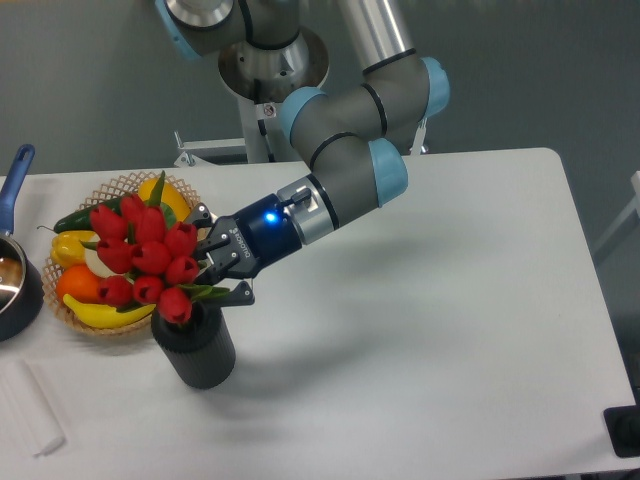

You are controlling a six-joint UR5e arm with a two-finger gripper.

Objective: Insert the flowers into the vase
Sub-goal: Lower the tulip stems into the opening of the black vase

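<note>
The flowers, a tight bunch of red tulip buds with green leaves, lean to the left with their stems going down into the mouth of the vase. The vase is a short black ribbed cylinder standing upright near the table's front left. My gripper is shut on the flowers just below the buds, right above the vase's rim. The lowest bud sits at the vase's mouth. The stems inside the vase are hidden.
A wicker basket of fruit and vegetables stands just left of the vase, behind the buds. A dark pan with a blue handle is at the left edge. A white flat object lies at the front left.
</note>
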